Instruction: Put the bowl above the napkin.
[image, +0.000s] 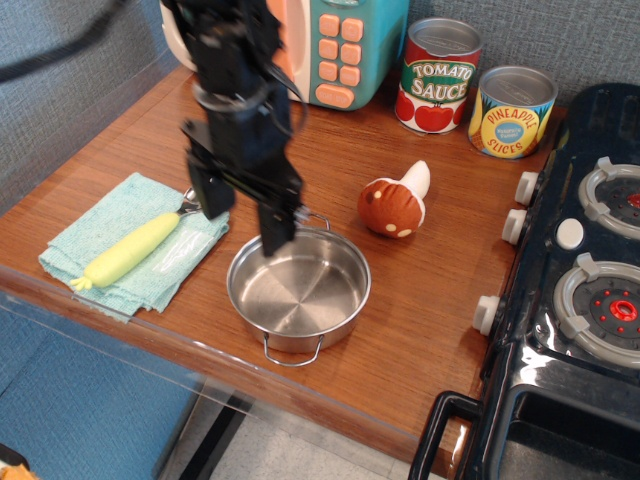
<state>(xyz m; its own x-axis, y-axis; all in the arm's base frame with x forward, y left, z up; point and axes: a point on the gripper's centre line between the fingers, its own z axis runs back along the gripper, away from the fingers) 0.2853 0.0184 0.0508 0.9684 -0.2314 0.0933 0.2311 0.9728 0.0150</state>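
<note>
The bowl (298, 290) is a shallow shiny steel pot with two wire loop handles, standing near the table's front edge. The napkin (105, 238) is a light teal folded cloth at the front left, with a spoon's yellow-green handle and a clear plastic piece lying on it. My black gripper (244, 208) hangs open over the bowl's far-left rim, one finger (277, 222) above the rim, the other (213, 192) outside it towards the napkin. It holds nothing.
The spoon's metal head (190, 205) lies at the napkin's far corner, mostly hidden by the gripper. A toy mushroom (396, 203) lies right of the bowl. Two cans (437, 75) and a toy microwave (330, 45) stand at the back. A black toy stove (580, 280) is at the right.
</note>
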